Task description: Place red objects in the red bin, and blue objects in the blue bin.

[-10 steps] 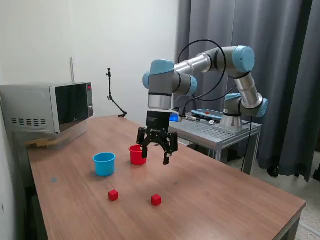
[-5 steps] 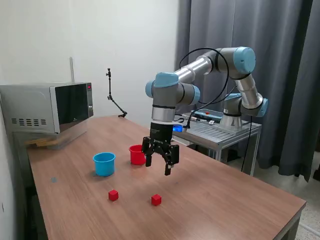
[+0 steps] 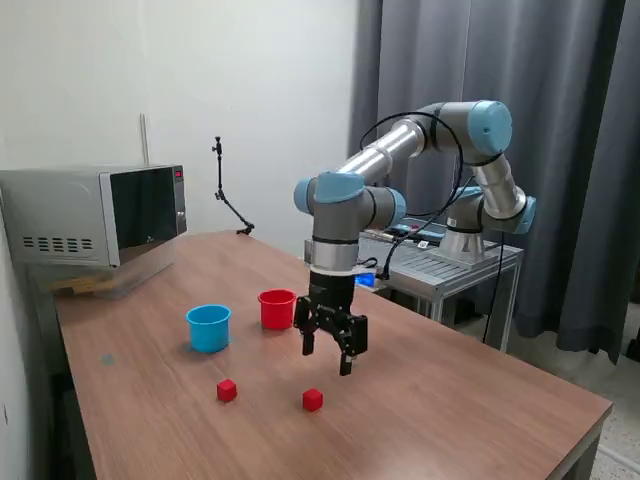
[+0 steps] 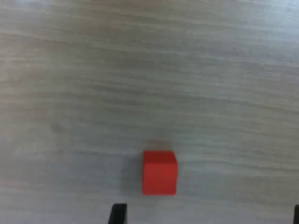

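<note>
Gripper [image 3: 328, 352] jaws spread wide, holding nothing, hanging above table [image 3: 450, 400] just over a red cube [image 3: 313, 400]. Second red cube [image 3: 227, 390] left of it. Red cup [image 3: 277, 308] and blue cup [image 3: 208, 327] farther back.
</note>
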### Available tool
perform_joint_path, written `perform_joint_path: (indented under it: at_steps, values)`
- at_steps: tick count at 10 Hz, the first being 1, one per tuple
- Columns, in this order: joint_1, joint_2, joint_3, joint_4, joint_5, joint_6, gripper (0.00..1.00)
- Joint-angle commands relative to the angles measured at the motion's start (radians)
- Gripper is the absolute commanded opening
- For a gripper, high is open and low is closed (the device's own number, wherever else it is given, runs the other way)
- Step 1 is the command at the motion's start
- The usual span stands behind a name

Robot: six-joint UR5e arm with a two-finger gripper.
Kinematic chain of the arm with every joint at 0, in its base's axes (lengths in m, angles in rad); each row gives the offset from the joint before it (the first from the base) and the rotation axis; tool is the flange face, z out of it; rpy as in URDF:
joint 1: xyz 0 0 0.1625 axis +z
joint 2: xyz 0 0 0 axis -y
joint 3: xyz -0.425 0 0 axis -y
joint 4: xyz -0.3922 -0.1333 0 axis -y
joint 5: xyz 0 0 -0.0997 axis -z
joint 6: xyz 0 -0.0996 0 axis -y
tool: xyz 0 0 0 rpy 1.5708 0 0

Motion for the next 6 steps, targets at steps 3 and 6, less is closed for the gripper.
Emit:
perform_joint_path:
  at_steps: [3, 6]
  values:
    - [0.01, 0.08, -0.051, 0.004, 0.0, 0.102, 1.0]
    - [0.007, 0.109, -0.049, -0.001, 0.0, 0.121, 1.0]
